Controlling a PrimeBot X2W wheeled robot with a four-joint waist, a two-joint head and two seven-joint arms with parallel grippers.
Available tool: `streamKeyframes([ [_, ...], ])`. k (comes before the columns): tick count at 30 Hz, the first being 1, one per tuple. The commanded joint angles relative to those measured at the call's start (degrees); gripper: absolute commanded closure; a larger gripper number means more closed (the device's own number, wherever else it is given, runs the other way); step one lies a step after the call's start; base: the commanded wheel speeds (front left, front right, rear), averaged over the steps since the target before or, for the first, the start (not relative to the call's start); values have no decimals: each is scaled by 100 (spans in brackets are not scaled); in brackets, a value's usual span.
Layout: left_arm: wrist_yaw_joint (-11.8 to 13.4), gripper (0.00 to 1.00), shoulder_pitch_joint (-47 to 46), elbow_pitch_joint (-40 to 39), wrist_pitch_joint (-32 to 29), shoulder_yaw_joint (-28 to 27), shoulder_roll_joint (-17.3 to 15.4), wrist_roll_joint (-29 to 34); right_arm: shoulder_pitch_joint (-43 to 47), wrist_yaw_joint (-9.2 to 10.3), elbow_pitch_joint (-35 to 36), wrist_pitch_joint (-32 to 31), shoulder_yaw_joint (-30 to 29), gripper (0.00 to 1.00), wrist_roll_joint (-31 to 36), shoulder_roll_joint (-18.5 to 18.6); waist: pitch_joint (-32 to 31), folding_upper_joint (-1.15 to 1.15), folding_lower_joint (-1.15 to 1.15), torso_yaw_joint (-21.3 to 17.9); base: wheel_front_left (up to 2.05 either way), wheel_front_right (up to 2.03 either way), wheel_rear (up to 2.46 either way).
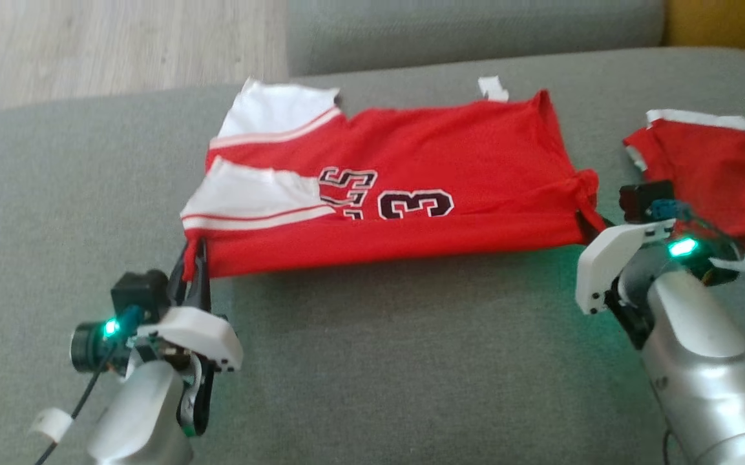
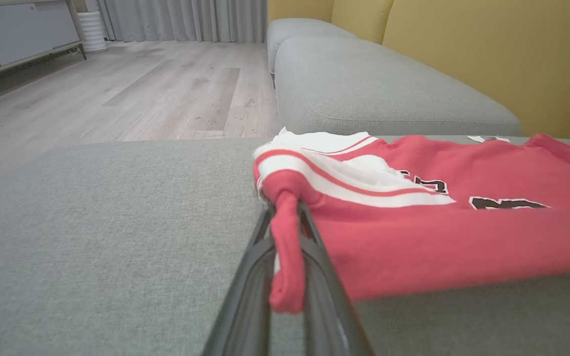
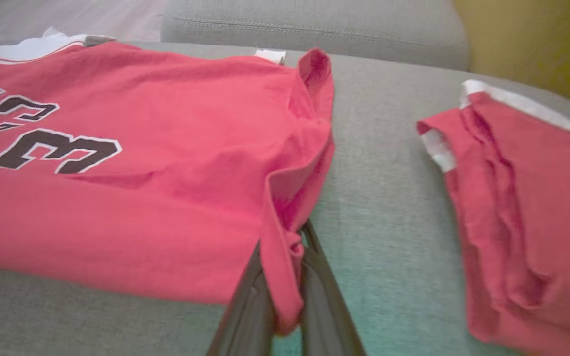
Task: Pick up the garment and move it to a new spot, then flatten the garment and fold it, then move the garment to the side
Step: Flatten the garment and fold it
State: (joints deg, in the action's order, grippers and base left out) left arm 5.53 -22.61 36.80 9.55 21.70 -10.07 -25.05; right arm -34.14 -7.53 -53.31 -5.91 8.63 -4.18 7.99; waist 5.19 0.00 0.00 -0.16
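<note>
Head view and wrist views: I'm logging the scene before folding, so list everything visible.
jersey: one, red with white striped trim and dark numerals, spread across the middle of the seat cushion
second garment: one, red with white trim, rumpled on the same cushion, right of the jersey, apart from it
seat cushion: one, grey, under both garments
far cushion: one, grey, beyond the seat cushion
backrest: one, yellow, in sections, behind the far cushion
floor: one, pale wood, left of the cushions
left claw: one, dark, shut on the jersey's near left corner
right claw: one, dark, shut on its near right corner
</note>
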Motion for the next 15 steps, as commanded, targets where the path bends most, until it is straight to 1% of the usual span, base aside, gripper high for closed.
streamKeyframes([
  [1,15,100,-75,-147,-9,-177,-191,-60,-24,4,314,-95,282,100,-189,144,-189,0,0,-87,0,0,0],
  [8,-12,100,366,-262,-239,-17,-244,-87,520,4,1034,-783,966,100,-891,729,-581,0,0,-162,0,0,0],
  [10,-20,100,512,-350,-335,31,-283,-95,708,4,1295,-1031,1074,100,-1108,884,-652,0,0,-177,0,0,0],
  [11,-20,100,512,-350,-335,31,-283,-95,708,4,1295,-1031,1074,100,-1108,884,-652,0,0,-177,0,0,0],
  [15,36,100,832,-595,-511,95,-364,-110,1141,4,1837,-1578,1219,100,-1480,1177,-799,0,0,-195,0,0,0],
])
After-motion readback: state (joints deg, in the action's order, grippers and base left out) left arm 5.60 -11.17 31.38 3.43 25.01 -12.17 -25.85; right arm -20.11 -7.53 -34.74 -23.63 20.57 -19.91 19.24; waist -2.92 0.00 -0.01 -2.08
